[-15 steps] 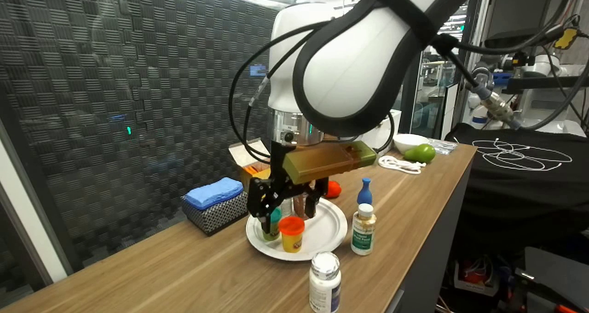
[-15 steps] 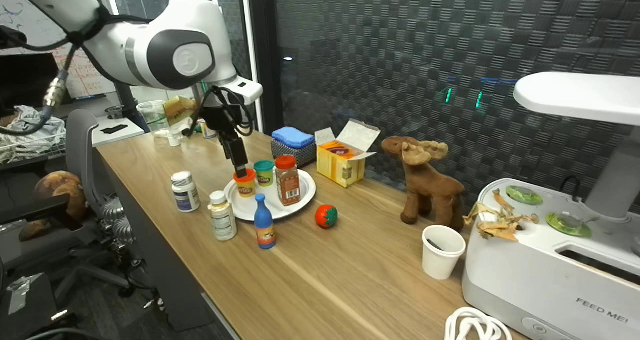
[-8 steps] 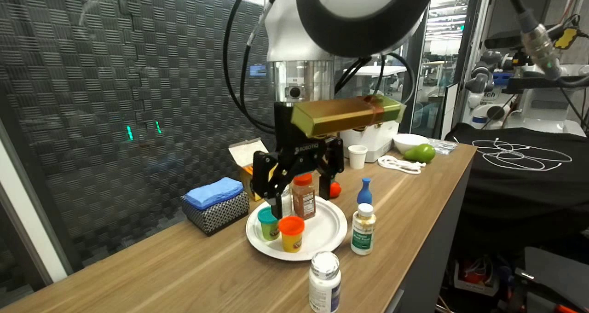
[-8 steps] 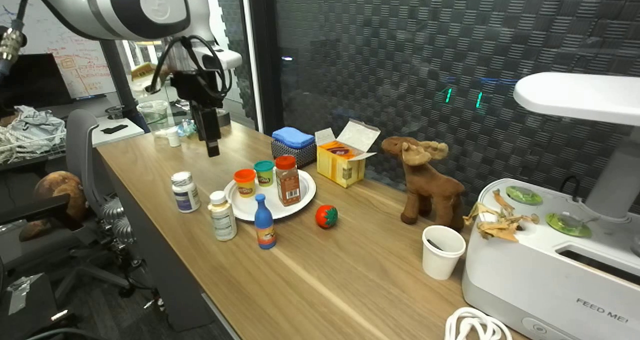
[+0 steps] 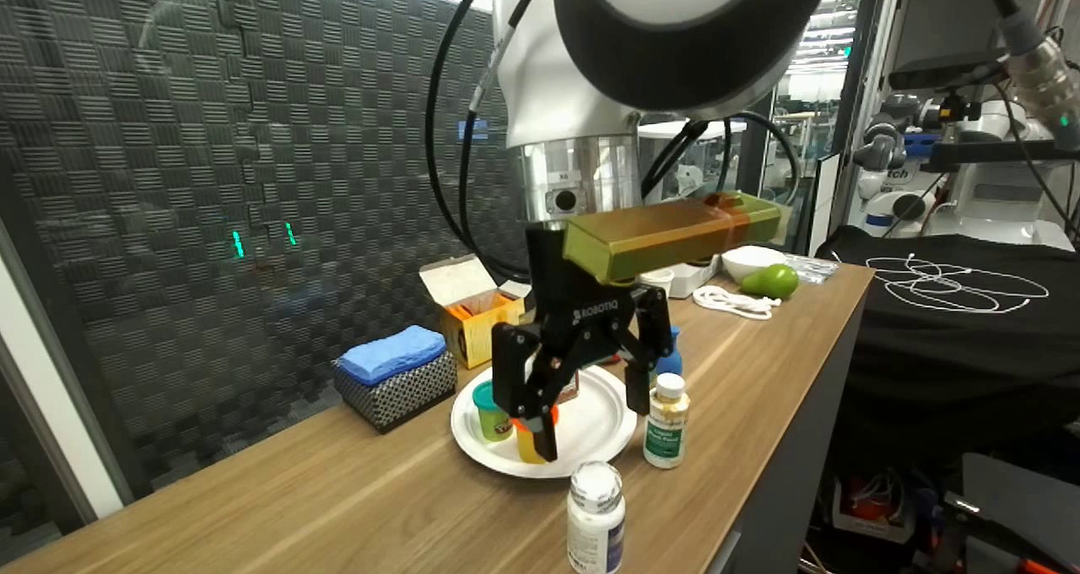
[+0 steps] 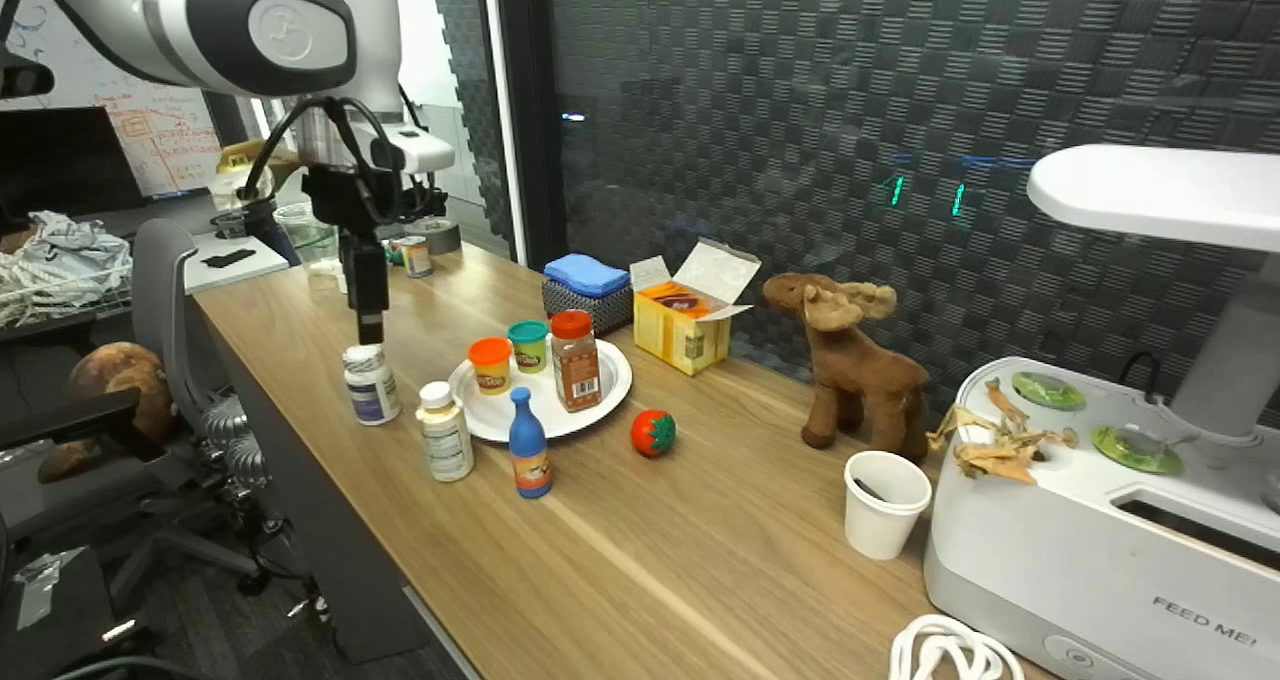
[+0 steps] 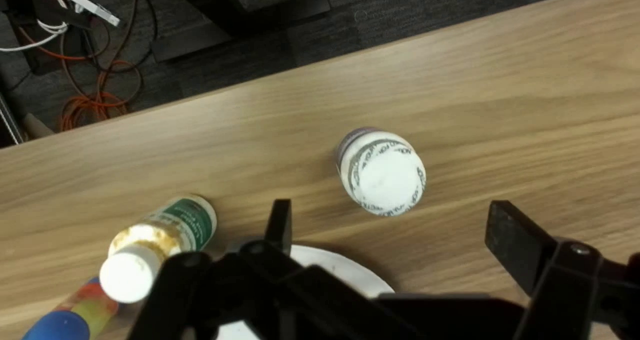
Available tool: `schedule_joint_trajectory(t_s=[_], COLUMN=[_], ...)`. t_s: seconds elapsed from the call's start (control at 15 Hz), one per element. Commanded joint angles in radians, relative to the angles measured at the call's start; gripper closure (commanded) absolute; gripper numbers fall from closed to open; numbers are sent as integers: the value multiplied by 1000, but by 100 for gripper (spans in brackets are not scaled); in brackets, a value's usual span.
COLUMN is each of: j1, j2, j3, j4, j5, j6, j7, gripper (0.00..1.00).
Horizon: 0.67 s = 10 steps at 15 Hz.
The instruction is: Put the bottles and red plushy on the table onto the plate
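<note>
- Now the gripper (image 7: 390, 227), spread and holding nothing, has gone from the orange-lidded tub (image 6: 490, 368) on the plate (image 6: 542, 390) to near the white bottle (image 6: 372, 390), likely the next pick.
- At the plate's 9 o'clock in an exterior view, the white bottle stands on the table (image 6: 610, 545): cap up, long axis vertical.
- At 8, the cream bottle (image 6: 446, 438): likewise.
- At 6, the blue bottle (image 6: 528, 446): likewise.
- At 4, the plushy (image 6: 651, 432): roundish, no clear axis.
</note>
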Motion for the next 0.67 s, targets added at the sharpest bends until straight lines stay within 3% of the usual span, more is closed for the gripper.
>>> schedule_joint_trajectory(t_s=[0.0,0.53,0.6], j1=[-15,-3,-4], j2=[11,42,43], j3=[20,26,27], j4=[-39,-46,-46], j5=[43,30,32], j6=[46,85,83], j7=[-44,-47,-49], gripper=[0,0,7])
